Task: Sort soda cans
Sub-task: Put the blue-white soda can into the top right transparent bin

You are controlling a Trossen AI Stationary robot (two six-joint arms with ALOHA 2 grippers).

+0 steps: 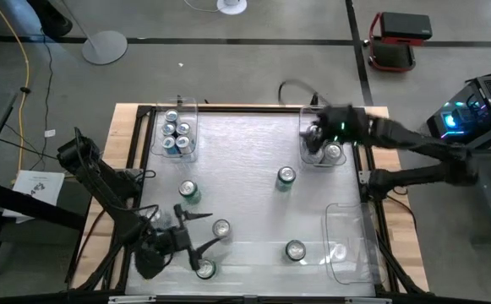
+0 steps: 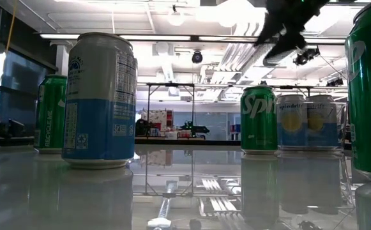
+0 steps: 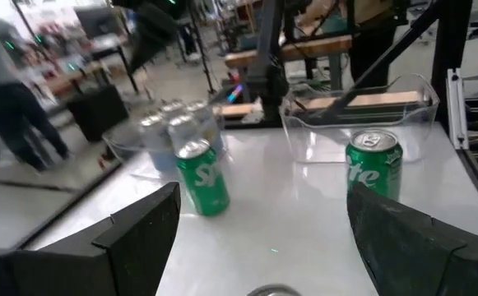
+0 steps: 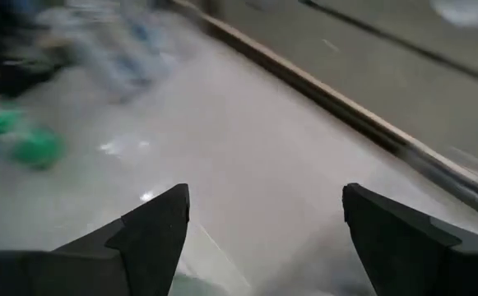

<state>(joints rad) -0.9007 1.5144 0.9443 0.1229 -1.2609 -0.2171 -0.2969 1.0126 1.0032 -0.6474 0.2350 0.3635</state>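
Observation:
Loose soda cans stand upright on the table: green ones and a silver-topped pale one. My left gripper is open near the table's near-left. Its fingers reach toward the pale can, whose top shows low between them in the left wrist view, untouched. My right gripper hangs open above the far right bin, which holds cans; it is empty in its wrist view.
A clear bin at the far left holds several cans. Another clear bin sits at the near right. The low view shows a blue-and-white can close by and green cans farther off. People move in the room beyond the table.

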